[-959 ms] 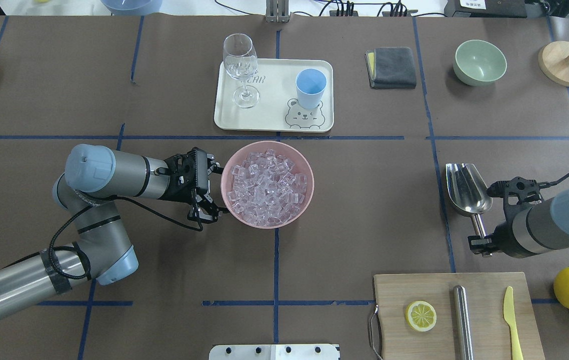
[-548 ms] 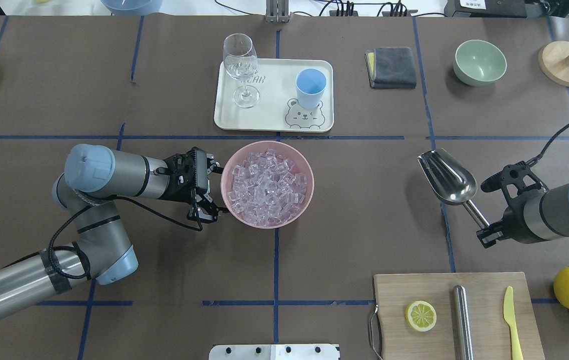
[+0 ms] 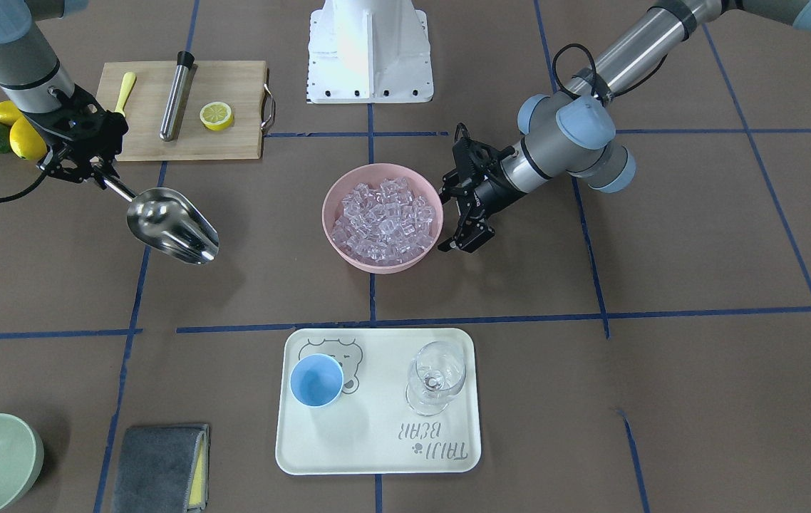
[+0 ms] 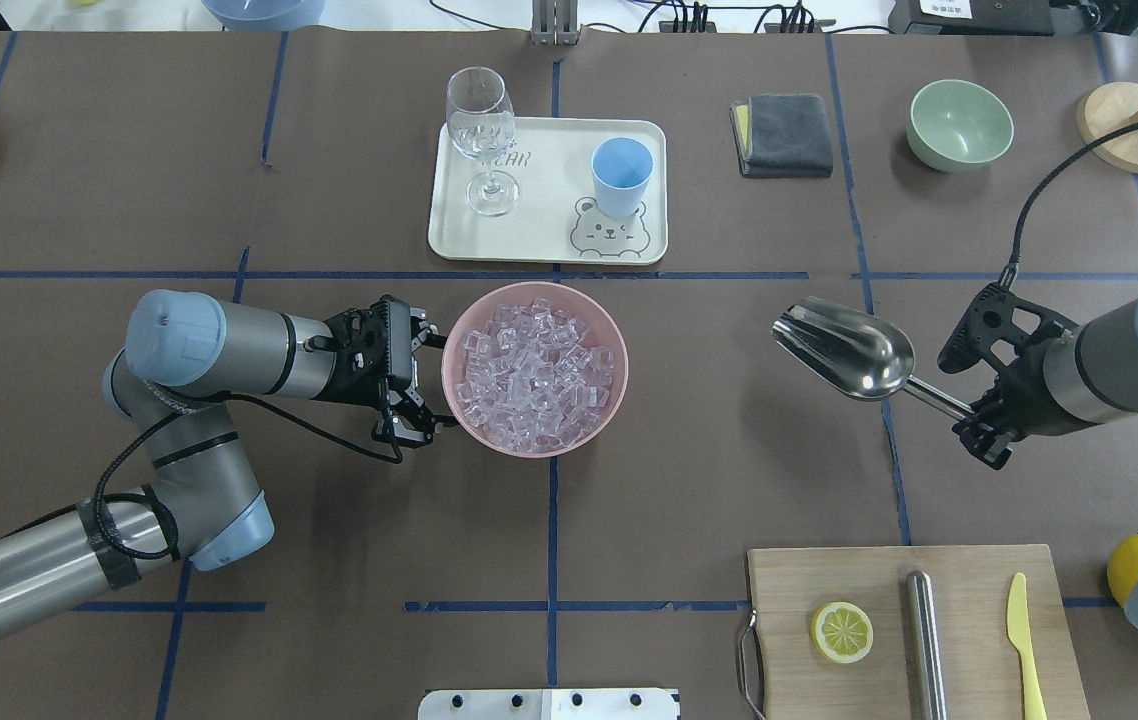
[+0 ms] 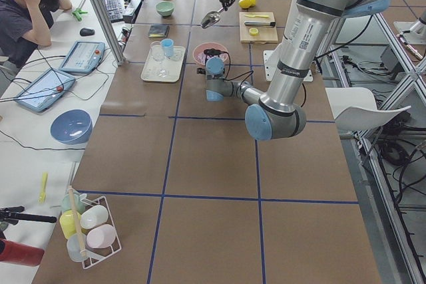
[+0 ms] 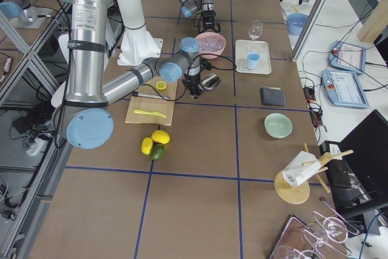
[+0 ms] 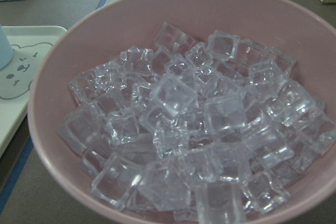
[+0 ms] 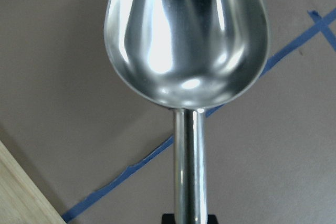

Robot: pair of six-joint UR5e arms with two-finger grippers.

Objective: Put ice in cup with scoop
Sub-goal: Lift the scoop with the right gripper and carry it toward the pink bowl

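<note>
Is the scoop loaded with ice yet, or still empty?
Empty. The scoop shows only bare shiny metal in the right wrist view, and the ice all sits in the pink bowl.

The ice (image 4: 534, 375) lies in a bowl (image 4: 459, 330) mid-counter (image 4: 729, 450). Behind it, a tray (image 4: 549, 245) carries the cup (image 4: 621, 175) and a wine glass (image 4: 481, 135). The scoop (image 4: 844, 350) is to the right.

Brown paper covers the long table (image 4: 709, 480), crossed by blue tape lines (image 4: 552, 530) into squares. Past its far edge runs a white side bench (image 5: 40, 78) where an operator (image 5: 23, 4) sits before tablets (image 5: 83, 54). Aluminium frame posts (image 5: 100, 4) rise beside it, above grey floor (image 6: 24, 168), under even light
</note>
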